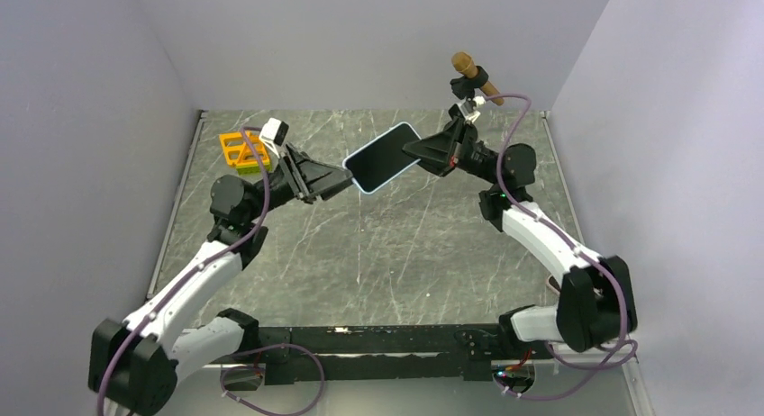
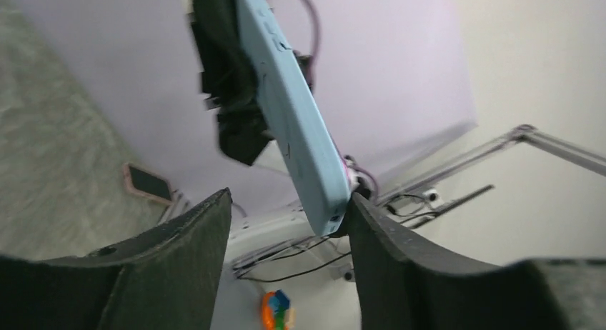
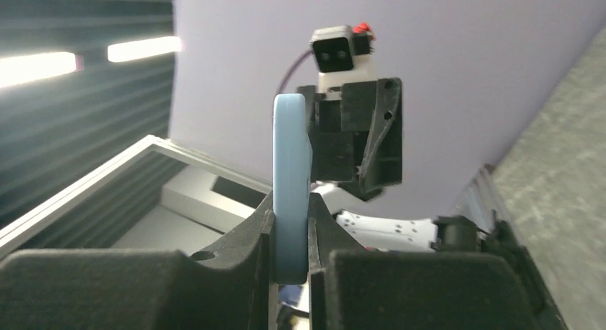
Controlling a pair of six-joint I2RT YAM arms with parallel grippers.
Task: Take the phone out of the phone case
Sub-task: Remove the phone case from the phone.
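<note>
The phone (image 1: 382,155), dark screen up, sits in its light blue phone case (image 1: 359,185) and hangs tilted in the air above the table's far half. My right gripper (image 1: 416,150) is shut on the case's upper right end; in the right wrist view the case (image 3: 291,173) stands edge-on, pinched between both fingers of that gripper (image 3: 291,219). My left gripper (image 1: 346,176) is at the case's lower left end. In the left wrist view that gripper (image 2: 289,196) is open, and the case's end (image 2: 294,126) rests against the right finger (image 2: 371,223), apart from the left one.
An orange and yellow lattice piece (image 1: 243,149) lies at the table's back left. A wooden-handled tool (image 1: 476,76) sits at the back right. A second phone in a pink case (image 2: 146,183) lies on the table by the right arm. Grey walls enclose the table.
</note>
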